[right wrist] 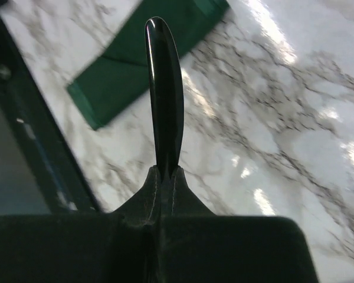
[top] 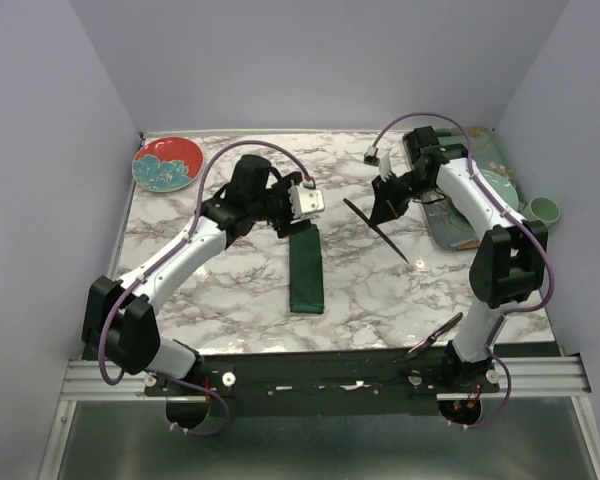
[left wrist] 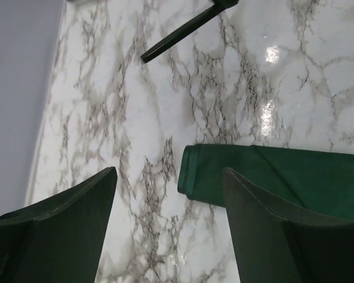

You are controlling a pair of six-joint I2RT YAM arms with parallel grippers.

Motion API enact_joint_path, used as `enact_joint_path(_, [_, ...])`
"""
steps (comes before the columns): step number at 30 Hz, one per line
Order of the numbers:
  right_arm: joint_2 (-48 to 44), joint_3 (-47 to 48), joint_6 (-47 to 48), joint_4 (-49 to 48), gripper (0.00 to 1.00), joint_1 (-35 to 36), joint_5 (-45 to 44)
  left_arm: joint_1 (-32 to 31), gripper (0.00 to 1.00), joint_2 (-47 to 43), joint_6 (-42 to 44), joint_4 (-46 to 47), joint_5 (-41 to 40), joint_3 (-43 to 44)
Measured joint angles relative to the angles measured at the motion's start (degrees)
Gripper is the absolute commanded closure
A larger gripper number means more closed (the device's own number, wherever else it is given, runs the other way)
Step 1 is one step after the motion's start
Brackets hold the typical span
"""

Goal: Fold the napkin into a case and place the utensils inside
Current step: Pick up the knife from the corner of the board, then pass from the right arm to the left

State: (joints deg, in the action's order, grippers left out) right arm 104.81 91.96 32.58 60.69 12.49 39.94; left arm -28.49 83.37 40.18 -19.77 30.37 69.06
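The napkin lies folded as a long narrow dark green case (top: 306,268) in the middle of the marble table. Its far end (left wrist: 194,171) shows in the left wrist view. My left gripper (top: 283,222) is open and empty high above that far end. The end shows between the fingertips (left wrist: 168,177), nearer the right finger. My right gripper (top: 386,208) is shut on a slim black utensil (top: 392,245) and holds it slanted above the table, right of the case. The utensil's rounded end (right wrist: 163,76) sticks out past the closed fingers. It also shows in the left wrist view (left wrist: 186,29). I see no second utensil clearly.
A red plate with a teal flower (top: 167,163) sits at the far left corner. A teal floral tray (top: 462,232) lies along the right edge under the right arm, with a pale green cup (top: 544,209) beside it. Purple cables loop over both arms.
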Motion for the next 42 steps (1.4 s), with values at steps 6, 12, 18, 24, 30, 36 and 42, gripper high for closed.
enact_joint_path(6, [0.8,1.6,-13.4,0.5,0.99,-0.2,17.6,-9.4,0.19,-5.1,15.3,16.3,-1.9,-13.4])
enact_joint_path(12, [1.7,-3.0,-24.8,-2.6,0.99,-0.2,30.7,-16.3,0.19,-5.1,27.6,30.4,-2.5,-22.4])
enact_joint_path(18, [1.7,-8.4,-32.7,-4.7,1.0,-0.2,39.3,-19.5,0.21,-4.7,32.7,40.9,-3.8,-23.6])
enact_joint_path(24, [2.1,-11.2,-36.4,-5.6,0.99,-0.5,42.1,-21.4,0.24,-3.9,35.2,44.9,-4.3,-23.6])
enact_joint_path(30, [3.6,-11.5,-38.2,-5.7,0.99,-1.2,42.8,-22.6,0.27,-3.5,37.7,44.2,-4.2,-23.6])
enact_joint_path(36, [3.8,-11.9,-39.2,-5.9,0.99,-1.4,42.9,-23.5,0.32,-3.5,39.6,42.6,-4.1,-23.6])
enact_joint_path(42, [4.2,-12.2,-39.8,-6.1,0.99,-1.5,42.9,-24.2,0.42,-2.9,40.7,40.6,-3.8,-23.6])
